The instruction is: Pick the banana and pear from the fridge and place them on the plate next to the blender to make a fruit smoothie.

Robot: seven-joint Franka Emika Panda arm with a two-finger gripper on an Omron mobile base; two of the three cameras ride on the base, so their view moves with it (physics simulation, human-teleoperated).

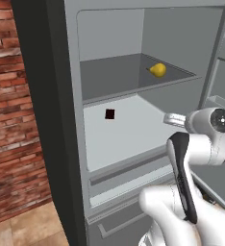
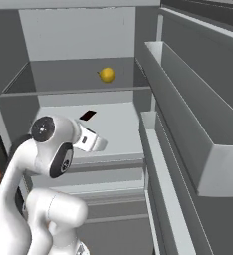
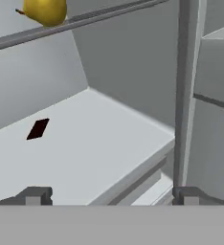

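The fridge (image 1: 61, 120) stands open in front of me. A rounded yellow pear (image 1: 157, 70) (image 2: 107, 74) lies alone on the upper grey shelf (image 1: 114, 77), toward its front right. In the hand view the pear (image 3: 45, 9) sits at the top left, above and beyond my gripper (image 3: 112, 196). The gripper is open, its two dark fingertips (image 3: 35, 195) spread wide with nothing between them, and it hangs in front of the pale lower shelf (image 3: 85, 148). The banana, the plate and the blender are out of view.
A small flat dark square (image 1: 110, 114) (image 2: 88, 115) (image 3: 38, 128) lies on the lower shelf. The open door's deep shelf bins (image 2: 188, 109) run along the right, close to my arm. Drawers (image 1: 129, 178) sit below the shelf. A brick wall (image 1: 8, 120) is left of the fridge.
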